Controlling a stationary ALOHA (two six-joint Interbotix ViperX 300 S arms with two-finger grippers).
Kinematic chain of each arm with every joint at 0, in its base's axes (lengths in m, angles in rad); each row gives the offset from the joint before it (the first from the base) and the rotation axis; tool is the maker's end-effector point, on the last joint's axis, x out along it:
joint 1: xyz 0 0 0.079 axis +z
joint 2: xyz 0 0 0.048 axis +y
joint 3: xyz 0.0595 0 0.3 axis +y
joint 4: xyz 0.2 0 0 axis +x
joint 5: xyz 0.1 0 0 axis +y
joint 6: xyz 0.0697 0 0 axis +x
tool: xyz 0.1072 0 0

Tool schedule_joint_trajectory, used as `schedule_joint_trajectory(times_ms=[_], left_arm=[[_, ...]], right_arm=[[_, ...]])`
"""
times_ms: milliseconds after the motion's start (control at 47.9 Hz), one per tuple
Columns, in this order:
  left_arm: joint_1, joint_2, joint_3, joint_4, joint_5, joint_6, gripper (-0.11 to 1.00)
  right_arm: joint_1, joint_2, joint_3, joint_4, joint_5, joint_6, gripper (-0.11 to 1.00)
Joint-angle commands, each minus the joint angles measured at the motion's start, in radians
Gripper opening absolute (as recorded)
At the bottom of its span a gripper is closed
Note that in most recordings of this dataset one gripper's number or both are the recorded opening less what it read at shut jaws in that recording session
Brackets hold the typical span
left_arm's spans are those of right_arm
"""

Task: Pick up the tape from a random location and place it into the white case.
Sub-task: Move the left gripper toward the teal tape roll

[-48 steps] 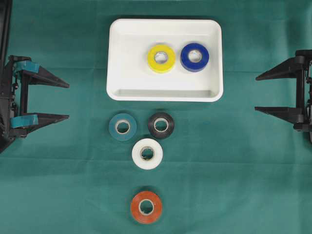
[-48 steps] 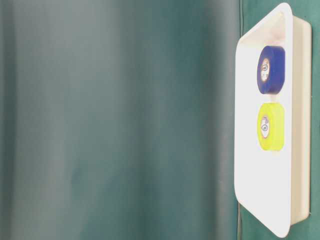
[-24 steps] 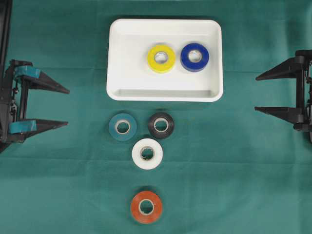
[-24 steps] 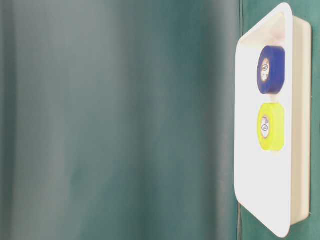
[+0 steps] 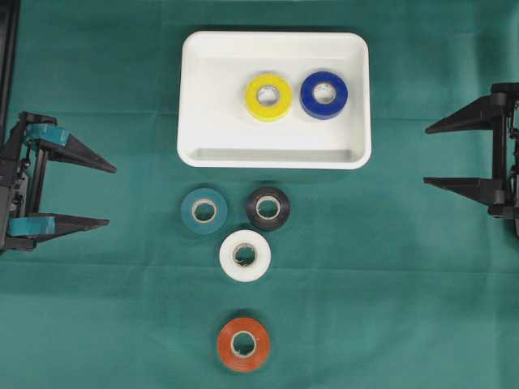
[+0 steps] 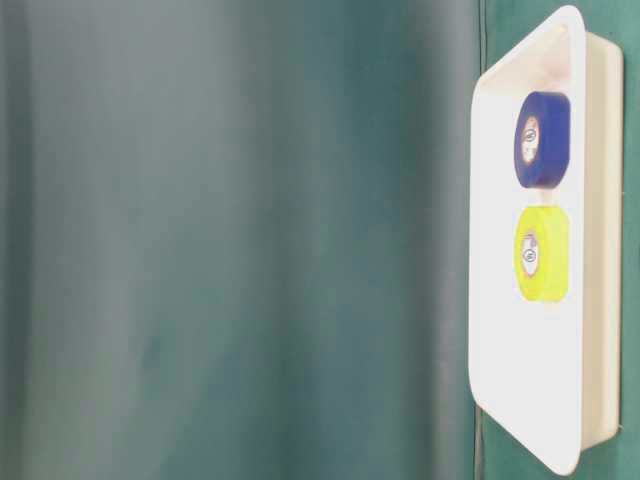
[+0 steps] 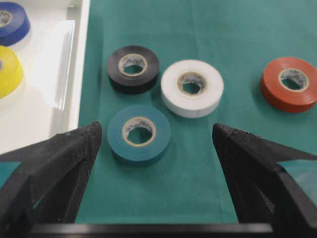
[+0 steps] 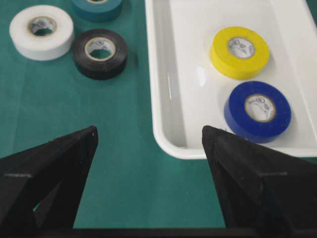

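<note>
The white case (image 5: 195, 97) lies at the top middle of the green cloth and holds a yellow tape (image 5: 268, 96) and a blue tape (image 5: 324, 95). Below it on the cloth lie a teal tape (image 5: 203, 211), a black tape (image 5: 268, 208), a white tape (image 5: 245, 255) and an orange tape (image 5: 243, 344). My left gripper (image 5: 112, 194) is open and empty at the left edge, apart from the tapes; in the left wrist view the teal tape (image 7: 139, 134) lies just ahead between its fingers. My right gripper (image 5: 426, 156) is open and empty at the right edge.
The green cloth (image 5: 389, 308) covers the whole table. The table-level view shows the case (image 6: 575, 60) on its side with the blue tape (image 6: 541, 139) and yellow tape (image 6: 541, 253) inside.
My left gripper has shifted down in the overhead view, toward the row of the teal tape. The right gripper and all tapes are unmoved.
</note>
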Motion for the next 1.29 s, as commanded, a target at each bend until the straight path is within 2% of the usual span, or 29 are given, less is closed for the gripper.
schedule_joint_trajectory(times_ms=[0,292,647,1002,1273], left_arm=[[-0.003,0.012,-0.018,0.000,-0.025,0.000,0.98],[-0.011,0.083,-0.038,0.000,-0.147,0.008,0.98],[-0.011,0.276,-0.144,0.000,-0.225,0.012,0.98],[-0.011,0.489,-0.302,0.000,-0.212,0.015,0.98],[-0.005,0.502,-0.313,0.000,-0.179,0.002,0.98]], right_arm=[[0.002,0.006,-0.018,0.002,-0.006,0.000,0.84],[0.002,0.006,-0.018,0.002,-0.008,0.000,0.84],[0.002,0.006,-0.018,0.002,-0.008,0.000,0.84],[0.000,0.006,-0.018,0.002,-0.006,0.000,0.84],[0.002,0.006,-0.018,0.002,-0.006,0.000,0.84]])
